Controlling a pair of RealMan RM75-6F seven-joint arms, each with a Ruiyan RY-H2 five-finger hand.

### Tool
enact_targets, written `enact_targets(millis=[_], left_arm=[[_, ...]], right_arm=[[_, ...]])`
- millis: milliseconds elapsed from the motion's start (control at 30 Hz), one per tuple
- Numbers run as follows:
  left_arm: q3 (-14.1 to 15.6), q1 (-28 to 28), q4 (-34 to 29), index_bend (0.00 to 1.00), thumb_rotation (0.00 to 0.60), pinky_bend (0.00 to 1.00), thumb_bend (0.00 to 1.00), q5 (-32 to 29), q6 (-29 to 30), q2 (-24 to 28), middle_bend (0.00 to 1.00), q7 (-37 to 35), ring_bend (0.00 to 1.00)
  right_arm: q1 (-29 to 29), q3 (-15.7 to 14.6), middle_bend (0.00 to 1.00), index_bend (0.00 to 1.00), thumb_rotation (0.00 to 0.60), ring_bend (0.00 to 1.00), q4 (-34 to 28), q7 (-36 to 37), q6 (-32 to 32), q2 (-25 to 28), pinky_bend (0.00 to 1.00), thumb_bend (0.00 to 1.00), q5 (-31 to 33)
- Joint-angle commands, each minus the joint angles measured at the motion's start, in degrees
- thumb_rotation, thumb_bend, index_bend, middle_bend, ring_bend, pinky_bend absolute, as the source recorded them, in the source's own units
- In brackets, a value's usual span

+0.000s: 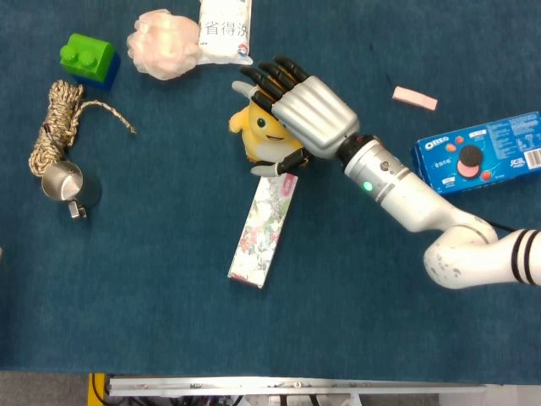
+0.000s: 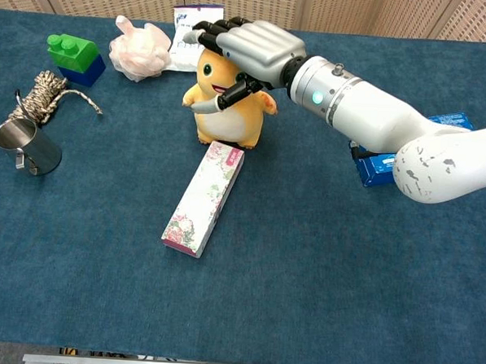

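The bench (image 2: 318, 300) is covered edge to edge in dark blue cloth, and its near rim shows only as a metal strip at the bottom of both views. The right arm (image 2: 393, 125) reaches in from the right; its shoulder end is cut off by the frame. The right hand (image 2: 246, 48) sits over the head of the yellow plush toy (image 2: 226, 108), fingers draped across the crown and thumb lying against the face. In the head view the hand (image 1: 300, 110) hides part of the toy (image 1: 258, 131), so whether the fingers truly grip or merely rest on it cannot be told. The toy stands upright on the bench near the far middle. The left hand shows in neither view.

Just in front of the toy's feet lies a long floral box (image 2: 203, 198), one end touching or nearly touching the toy. At the right, a blue Oreo box (image 1: 482, 152) is plain from above but largely hidden behind the arm in the chest view. A white packet (image 1: 225, 30) at the far edge is cut off by the frame, its print only partly readable. Beside it sits a pink mesh puff (image 2: 140, 48). Further left lie a coil of rope (image 2: 37, 96), a steel cup (image 2: 26, 146), a green and blue block (image 2: 74, 57) and, right of the hand, a small pink eraser (image 1: 414, 98).
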Motion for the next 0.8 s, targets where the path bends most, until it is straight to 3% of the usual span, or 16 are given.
enact_targets(millis=[33, 267, 433, 467, 567, 800], left_arm=[[-0.02, 0.02, -0.04, 0.21, 0.6, 0.18, 0.13, 0.07, 0.09, 0.01, 0.25, -0.04, 0.22], [-0.1, 0.08, -0.11, 0.21, 0.6, 0.18, 0.13, 0.26, 0.34, 0.11, 0.25, -0.27, 0.22], [-0.38, 0.13, 0.63, 0.21, 0.6, 0.18, 0.13, 0.79, 1.07, -0.02, 0.25, -1.04, 0.22], [-0.43, 0.12, 0.73, 0.21, 0.6, 0.18, 0.14, 0.79, 1.1, -0.02, 0.25, -1.22, 0.22], [-0.31, 0.0, 0.87, 0.21, 0.6, 0.18, 0.13, 1.18, 0.94, 0.06, 0.25, -1.63, 0.22], [-0.42, -0.41, 1.64, 0.21, 0.6, 0.18, 0.13, 1.79, 0.79, -0.16, 0.25, -2.07, 0.22]], right_arm=[[-0.45, 0.56, 0.03, 0.03, 0.166, 0.0, -2.12, 0.29, 1.44, 1.32, 0.0, 0.0, -1.1], [-2.03, 1.06, 0.03, 0.01, 0.164, 0.0, -7.91, 0.15, 4.77, 5.09, 0.0, 0.0, -3.08], [-6.23, -0.41, 0.03, 0.0, 0.282, 0.0, -13.99, -2.48, 10.38, 10.87, 0.0, 0.0, -4.75], [-7.71, -0.97, 0.03, 0.0, 0.348, 0.0, -16.02, -2.41, 11.7, 12.79, 0.0, 0.0, -5.08], [-11.49, -2.81, 0.03, 0.0, 0.465, 0.0, -20.31, -2.59, 14.87, 18.31, 0.0, 0.0, -6.57], [-21.66, -8.28, 0.03, 0.0, 0.558, 0.0, -26.47, -4.37, 24.89, 28.07, 0.0, 0.0, -11.54]])
